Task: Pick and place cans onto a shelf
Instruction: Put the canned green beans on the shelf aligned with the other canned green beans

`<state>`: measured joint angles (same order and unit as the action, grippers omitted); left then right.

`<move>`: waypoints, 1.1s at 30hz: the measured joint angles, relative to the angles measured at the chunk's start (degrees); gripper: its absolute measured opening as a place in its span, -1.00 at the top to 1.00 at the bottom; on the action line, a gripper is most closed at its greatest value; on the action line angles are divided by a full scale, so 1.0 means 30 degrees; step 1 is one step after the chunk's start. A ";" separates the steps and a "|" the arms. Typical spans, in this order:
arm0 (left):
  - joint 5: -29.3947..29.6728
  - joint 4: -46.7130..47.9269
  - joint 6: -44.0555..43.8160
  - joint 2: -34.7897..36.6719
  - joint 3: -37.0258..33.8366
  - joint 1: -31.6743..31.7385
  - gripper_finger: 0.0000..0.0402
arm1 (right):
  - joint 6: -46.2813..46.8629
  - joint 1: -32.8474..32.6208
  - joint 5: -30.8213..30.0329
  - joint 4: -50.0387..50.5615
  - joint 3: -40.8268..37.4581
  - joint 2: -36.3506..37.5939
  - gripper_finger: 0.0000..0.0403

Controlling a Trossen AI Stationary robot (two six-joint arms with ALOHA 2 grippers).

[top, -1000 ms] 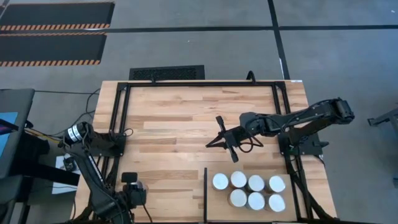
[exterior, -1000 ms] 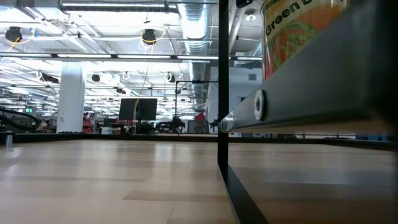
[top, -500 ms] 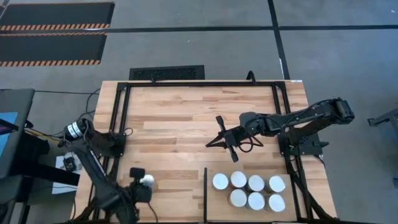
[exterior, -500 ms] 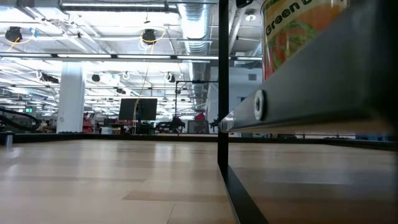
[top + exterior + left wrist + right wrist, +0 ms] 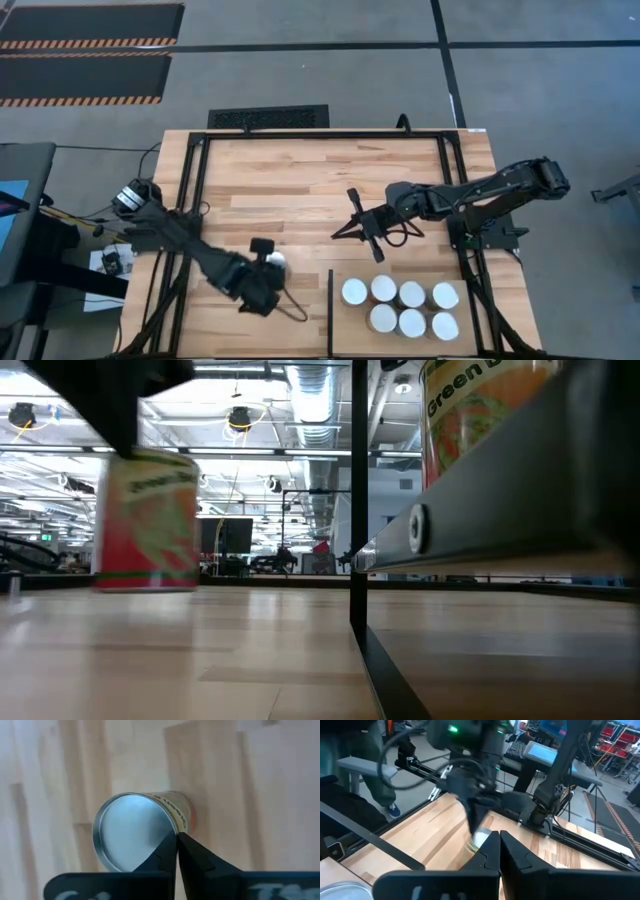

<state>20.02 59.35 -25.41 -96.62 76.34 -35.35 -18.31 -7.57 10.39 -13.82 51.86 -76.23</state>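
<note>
Seven cans (image 5: 398,305) already fill the shelf (image 5: 480,340), so the left gripper (image 5: 266,268), jaws gripping the eighth can (image 5: 131,830), must next carry it over the divider bar (image 5: 330,310), while the right gripper (image 5: 360,228) waits, jaws closed.

Open wood around the left gripper, crowded shelf past the divider

The left gripper (image 5: 268,268) has bare table (image 5: 270,180) beyond it; toward the right arm, the divider bar (image 5: 330,300) stands near, and behind it seven cans (image 5: 398,304) fill the shelf (image 5: 350,325), with the right gripper (image 5: 362,226) well clear.
</note>
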 joint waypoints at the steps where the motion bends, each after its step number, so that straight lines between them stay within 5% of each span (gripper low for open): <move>1: 0.0069 -0.0012 0.0357 0.0000 0.0000 0.0350 1.00 | 0.0000 -0.0025 0.0000 0.0005 0.0000 0.0000 0.92; 15: -0.0533 -0.3831 0.6613 -0.0015 -0.0273 0.5313 1.00 | -0.0051 -0.0372 0.0000 0.0006 0.0000 0.0000 0.92; 23: -0.1361 -0.6582 0.7336 -0.0001 -0.2255 0.7151 1.00 | -0.0049 -0.0365 0.0000 0.0006 0.0000 0.0000 0.93; 33: -0.1324 -0.6782 0.7388 0.0095 -0.1982 0.7322 0.90 | 0.0088 -0.0365 0.0000 0.0011 0.0000 0.0000 0.93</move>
<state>16.05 39.01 -3.24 -96.33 70.39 -13.39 -18.04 -8.67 10.39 -13.79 51.86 -76.23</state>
